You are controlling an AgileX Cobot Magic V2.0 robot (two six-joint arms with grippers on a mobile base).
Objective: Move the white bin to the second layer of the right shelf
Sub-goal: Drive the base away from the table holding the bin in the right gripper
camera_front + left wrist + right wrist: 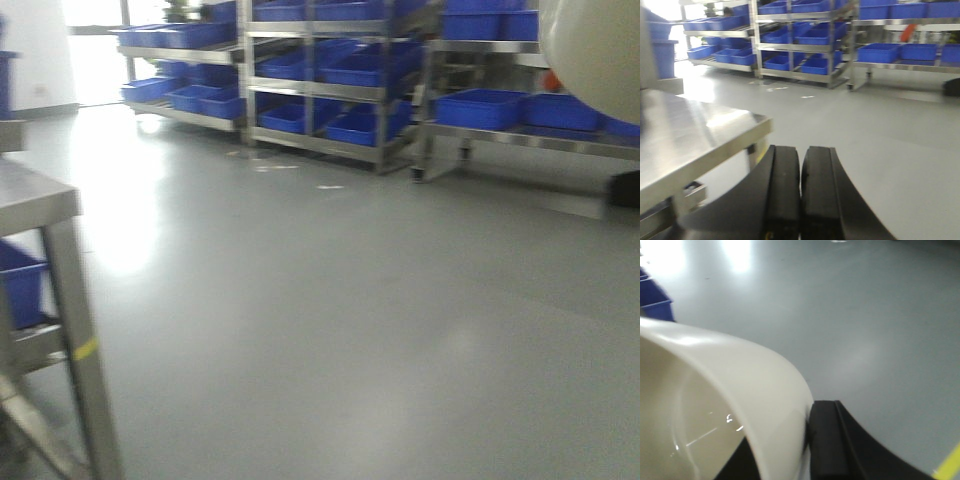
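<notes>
Looking ahead, you see a wide gray floor (pixel 350 320) stretching to the far steel racks (pixel 330 90) full of blue crates (pixel 480 108). A steel table (pixel 685 135) stands near on the left. Your right gripper (pixel 807 445) pinches the wall of the white bin (pixel 740 390), held up high near right. Your left gripper (pixel 801 195) is squeezed closed, holding nothing.

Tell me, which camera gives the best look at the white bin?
The right wrist view: the white bin fills its lower left, showing rim and inner wall, with the right end effector gripping the rim. The front view catches only a blurred curve of it at the top right. The left wrist view shows none.
</notes>
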